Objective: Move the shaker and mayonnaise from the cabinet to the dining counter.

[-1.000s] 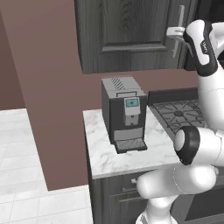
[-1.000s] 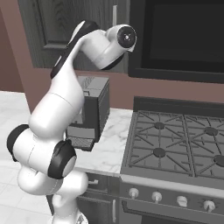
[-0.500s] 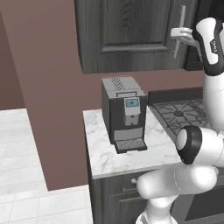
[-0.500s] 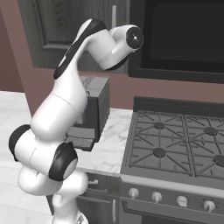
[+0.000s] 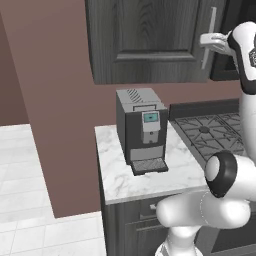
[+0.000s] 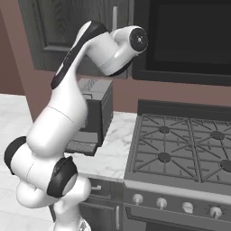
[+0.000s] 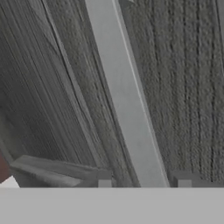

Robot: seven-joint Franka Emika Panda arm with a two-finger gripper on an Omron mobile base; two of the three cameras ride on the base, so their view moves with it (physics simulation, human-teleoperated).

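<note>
One hand [image 5: 209, 41] reaches up to the long silver bar handle [image 5: 210, 37] of the cabinet [image 5: 145, 40], its two fingers drawn together around the bar. In the hand view the handle [image 7: 124, 94] runs as a pale strip between the two finger tips [image 7: 103, 179], over the dark wood-grain door [image 7: 188, 78], which has started to swing open. Below the cabinet a coffee machine [image 5: 142, 130] stands on the small marble counter [image 5: 125, 177], just beside the stove [image 6: 180, 144].
</note>
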